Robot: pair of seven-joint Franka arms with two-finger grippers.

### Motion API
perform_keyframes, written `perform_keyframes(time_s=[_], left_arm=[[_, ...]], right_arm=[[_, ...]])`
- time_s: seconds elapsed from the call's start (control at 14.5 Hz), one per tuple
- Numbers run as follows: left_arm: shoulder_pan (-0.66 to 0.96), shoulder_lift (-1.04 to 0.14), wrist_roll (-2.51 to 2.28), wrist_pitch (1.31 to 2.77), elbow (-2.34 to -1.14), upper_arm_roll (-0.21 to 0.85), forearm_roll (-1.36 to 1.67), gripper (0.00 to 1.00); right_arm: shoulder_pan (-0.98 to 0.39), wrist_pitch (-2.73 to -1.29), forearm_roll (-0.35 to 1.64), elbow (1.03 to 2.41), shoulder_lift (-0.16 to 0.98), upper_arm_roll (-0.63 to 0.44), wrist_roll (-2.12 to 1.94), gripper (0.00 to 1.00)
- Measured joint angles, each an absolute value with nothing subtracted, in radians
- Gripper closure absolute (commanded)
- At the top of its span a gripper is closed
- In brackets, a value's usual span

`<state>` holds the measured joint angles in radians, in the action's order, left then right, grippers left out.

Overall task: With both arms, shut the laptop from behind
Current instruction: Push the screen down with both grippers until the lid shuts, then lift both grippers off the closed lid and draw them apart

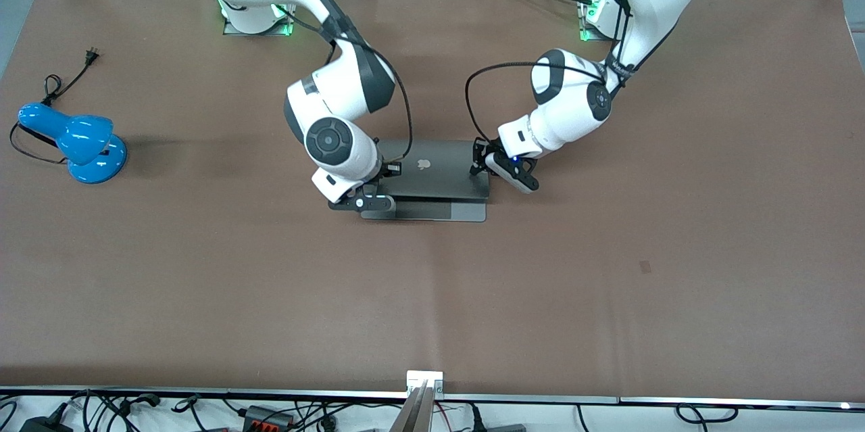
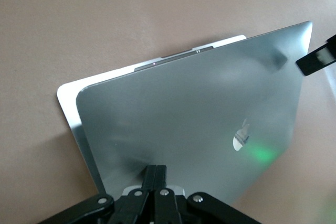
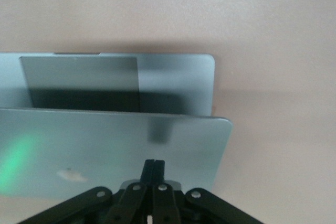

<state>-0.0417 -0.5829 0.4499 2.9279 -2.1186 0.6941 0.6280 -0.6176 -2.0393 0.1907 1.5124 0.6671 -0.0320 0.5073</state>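
I see the laptop near the middle of the table, lid tilted well down over its base, a strip of the base still showing on the front-camera side. Left end effector, fingers pressed together, tips touching the lid's back at the corner toward the left arm's end. Right end effector, fingers likewise pressed together, is over the lid at the right arm's end, not touching it yet. Blue desk lamp stands well apart, toward the right arm's end.
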Motion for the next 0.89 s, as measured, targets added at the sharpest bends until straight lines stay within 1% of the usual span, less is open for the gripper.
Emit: perform_keyframes(time_s=[0.28,0.41,0.62,0.89], left_arm=[[-0.027,-0.681,0.494,3.001,-2.074,0.690,0.628,1.00],[0.011,-0.718,0.500,3.021,-2.038,0.658,0.628,1.00],[0.087,-0.735,0.501,3.026,-1.992,0.590,0.628,1.00],[0.108,-0.746,0.501,3.026,-1.966,0.571,0.628,1.00]], right_arm=[[-0.618,-2.083,0.187,1.480,0.747,-0.032,0.507,1.00],[-0.618,-2.083,0.186,1.459,0.773,-0.032,0.507,1.00],[-0.618,-2.084,0.168,1.440,0.796,-0.032,0.507,1.00],[-0.618,-2.088,0.164,1.438,0.812,-0.032,0.507,1.00]])
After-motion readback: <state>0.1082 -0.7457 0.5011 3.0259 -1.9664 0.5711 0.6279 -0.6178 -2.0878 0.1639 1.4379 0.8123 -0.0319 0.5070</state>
